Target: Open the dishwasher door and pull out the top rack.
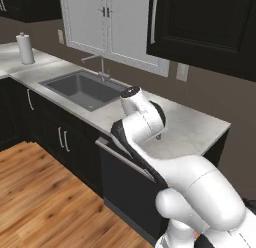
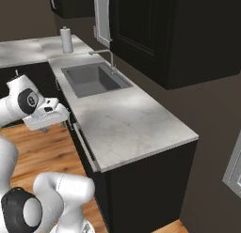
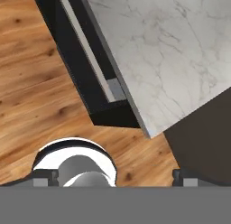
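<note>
RISK: the gripper could slip off the thin handle or bump the counter edge if it comes down crooked | TOOL: fingers wide apart, holding nothing | DOOR: the dishwasher door sits just below the gripper, looking shut | SINK: far past the gripper, looks empty | RACK: hidden inside

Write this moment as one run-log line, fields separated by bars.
stage: approach | gripper: jaws open, empty, above wood floor | wide black dishwasher door: closed | long silver bar handle: ungrasped | top rack: unseen
</note>
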Available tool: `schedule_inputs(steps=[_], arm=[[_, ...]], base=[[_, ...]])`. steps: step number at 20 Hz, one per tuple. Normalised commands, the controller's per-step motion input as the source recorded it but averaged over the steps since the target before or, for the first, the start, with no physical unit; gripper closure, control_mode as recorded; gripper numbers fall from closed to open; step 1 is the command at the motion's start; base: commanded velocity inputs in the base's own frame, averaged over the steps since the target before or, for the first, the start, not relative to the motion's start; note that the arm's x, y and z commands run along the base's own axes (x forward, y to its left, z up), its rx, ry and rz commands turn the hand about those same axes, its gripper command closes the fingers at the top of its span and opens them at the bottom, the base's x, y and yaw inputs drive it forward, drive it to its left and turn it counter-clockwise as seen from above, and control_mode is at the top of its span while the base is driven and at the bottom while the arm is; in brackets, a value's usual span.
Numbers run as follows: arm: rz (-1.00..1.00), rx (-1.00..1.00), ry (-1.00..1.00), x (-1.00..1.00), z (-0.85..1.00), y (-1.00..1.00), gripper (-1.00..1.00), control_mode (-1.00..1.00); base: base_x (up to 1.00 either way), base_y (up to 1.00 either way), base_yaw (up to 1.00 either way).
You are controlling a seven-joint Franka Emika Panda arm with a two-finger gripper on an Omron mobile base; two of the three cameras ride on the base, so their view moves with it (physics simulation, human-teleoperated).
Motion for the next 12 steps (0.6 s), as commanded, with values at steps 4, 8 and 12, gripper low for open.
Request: schedule_inputs(steps=[4,8,12], arm=[[0.00,-0.28,0.00,-0.07,-0.61,0.85,-1.00,-1.00],[0.00,-0.26,0.05,0.09,-0.63,0.53,-1.00,-1.00],[0.00,-0.15,0.03,0.30,-0.27,0.18,-1.00,-1.00]], base=[[0.00,0.00,0.00],[0.00,0.00,0.00],[0.00,0.00,0.00]])
